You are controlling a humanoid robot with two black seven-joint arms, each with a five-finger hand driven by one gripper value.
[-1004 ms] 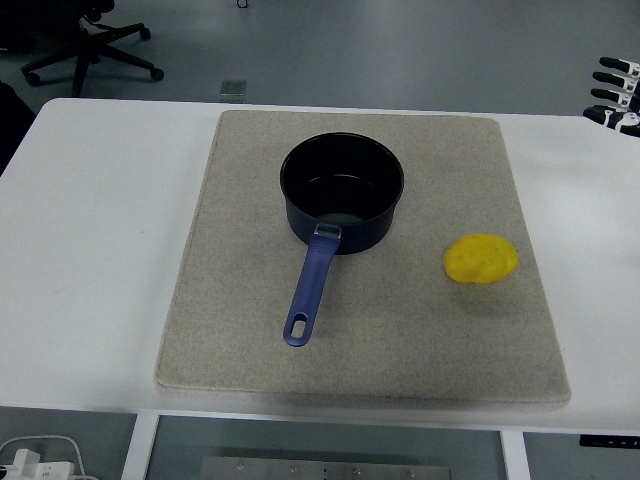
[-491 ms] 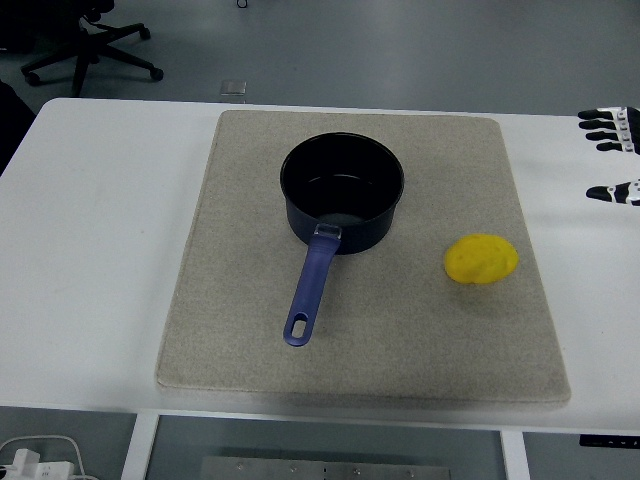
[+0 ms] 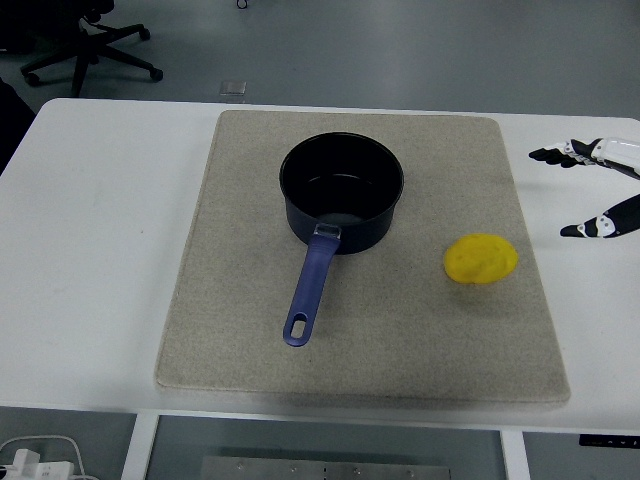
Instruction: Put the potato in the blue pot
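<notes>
Closest to you, below the white table point(image 3: 90, 250), a white power strip with cables point(image 3: 30, 462) shows at the bottom-left corner, under the near edge. On the table lies a beige mat point(image 3: 420, 340), covering most of the middle of the surface.

Moving up the mat, you meet the end of the pot's blue handle point(image 3: 310, 288), which has a hanging hole at its tip and points toward you, slightly to the left. The potato point(image 3: 481, 259), yellow and oval, lies on the mat to the right of that handle, near the mat's right edge and well apart from the pot. Nothing touches it.

Farther on, the blue pot point(image 3: 343, 192) stands upright in the middle of the mat, its dark inside empty.

Your right hand point(image 3: 592, 190) comes in from the right edge, over the bare table beyond the mat's right border, a little farther back than the potato and apart from it. Its fingers are spread wide, with the thumb tip point(image 3: 575, 230) lower and the other fingertips higher; it holds nothing. Your left hand is out of sight.

Past the far edge of the table you see grey floor, with the base of an office chair point(image 3: 90, 50) at the top left.
</notes>
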